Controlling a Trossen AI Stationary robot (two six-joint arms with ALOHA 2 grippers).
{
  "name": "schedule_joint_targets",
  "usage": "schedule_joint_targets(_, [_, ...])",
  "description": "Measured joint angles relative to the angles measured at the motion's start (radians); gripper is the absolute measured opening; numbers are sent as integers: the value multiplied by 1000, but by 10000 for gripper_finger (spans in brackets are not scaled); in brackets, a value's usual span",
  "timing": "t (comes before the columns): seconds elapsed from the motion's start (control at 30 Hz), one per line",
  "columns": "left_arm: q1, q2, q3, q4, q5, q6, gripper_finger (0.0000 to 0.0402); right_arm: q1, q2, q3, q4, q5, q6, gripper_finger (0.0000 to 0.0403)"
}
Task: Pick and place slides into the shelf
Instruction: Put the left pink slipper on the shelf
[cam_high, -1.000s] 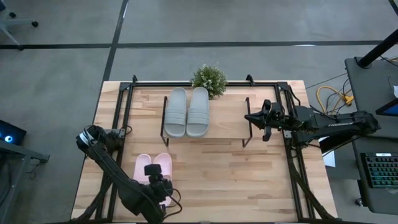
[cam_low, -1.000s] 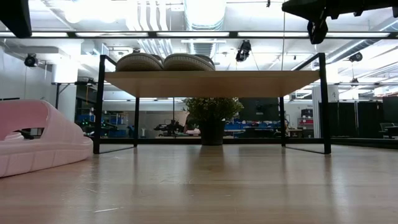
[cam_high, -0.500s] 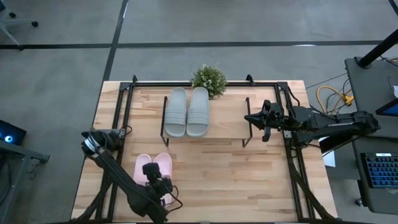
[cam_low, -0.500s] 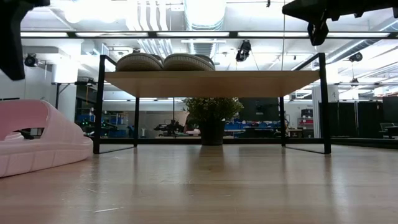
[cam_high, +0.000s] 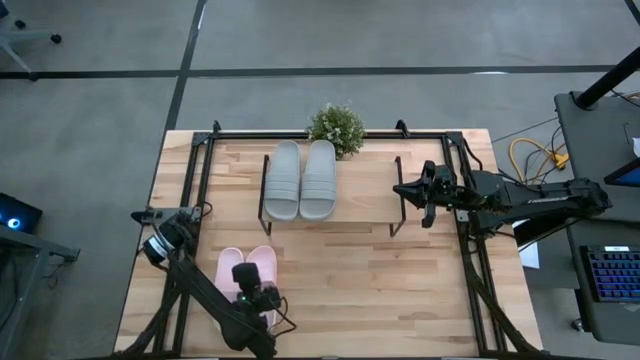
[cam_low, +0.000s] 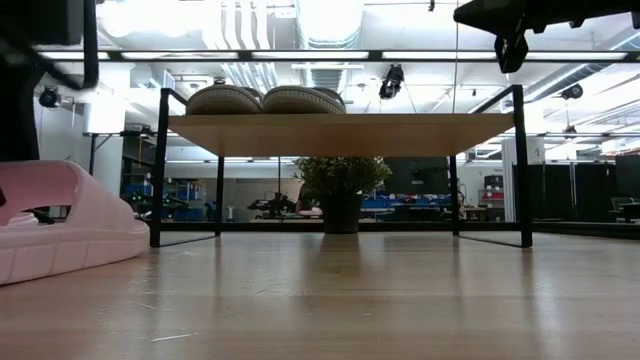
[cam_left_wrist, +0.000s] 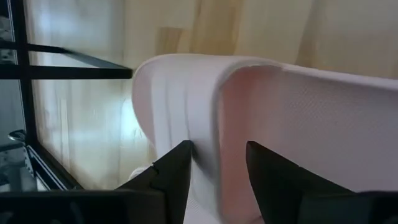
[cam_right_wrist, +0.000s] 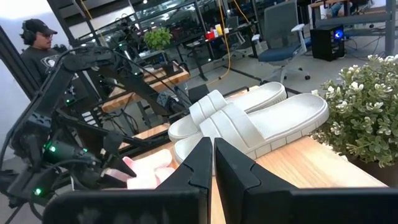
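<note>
Slides: two pink ones (cam_high: 248, 277) lie side by side on the surface (cam_high: 420, 290) near its front left, two grey-green ones (cam_high: 301, 179) on the shelf (cam_high: 350, 210). Since a second ago the left hand (cam_high: 257, 300) has dropped lower over the pink pair, its fingers (cam_left_wrist: 171, 174) part open astride one strap. Beside the shelf's right end the right hand (cam_high: 424, 190) hovers unmoved, closed and empty.

High view: looked straight down over the shelf (cam_high: 330, 195).
Low view: sat at counter (cam_low: 340, 300) level, facing the shelf's front.
Left wrist: pressed close on a pink slide (cam_left_wrist: 292, 124).
Right wrist: looked across the shelf at the grey-green slides (cam_right_wrist: 249, 121), shared with all but the left wrist.
</note>
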Motion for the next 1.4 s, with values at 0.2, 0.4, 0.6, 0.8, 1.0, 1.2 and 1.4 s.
schedule_joint_targets(0.2, [1, 60, 1, -1, -26, -2, 139, 0, 0, 0, 1, -1, 0, 9])
schedule_joint_targets(0.4, [14, 82, 2, -7, -37, -4, 139, 0, 0, 0, 1, -1, 0, 9])
schedule_joint_targets(0.6, [20, 83, -1, -55, -70, -87, 139, 0, 0, 0, 6, -2, 0, 9])
schedule_joint_targets(0.8, [20, 83, -1, -52, -72, -106, 110, 0, 0, 0, 7, -2, 1, 9])
schedule_joint_targets(1.0, [21, 83, -3, -40, -75, -108, 13, 0, 0, 0, 7, -2, 18, 9])
schedule_joint_targets(1.2, [21, 75, 10, -19, -66, -107, 3, 0, 0, 0, 7, -2, 18, 9])
schedule_joint_targets(1.4, [20, 23, 48, -3, -63, -59, 1, 0, 0, 0, 7, -2, 17, 9])
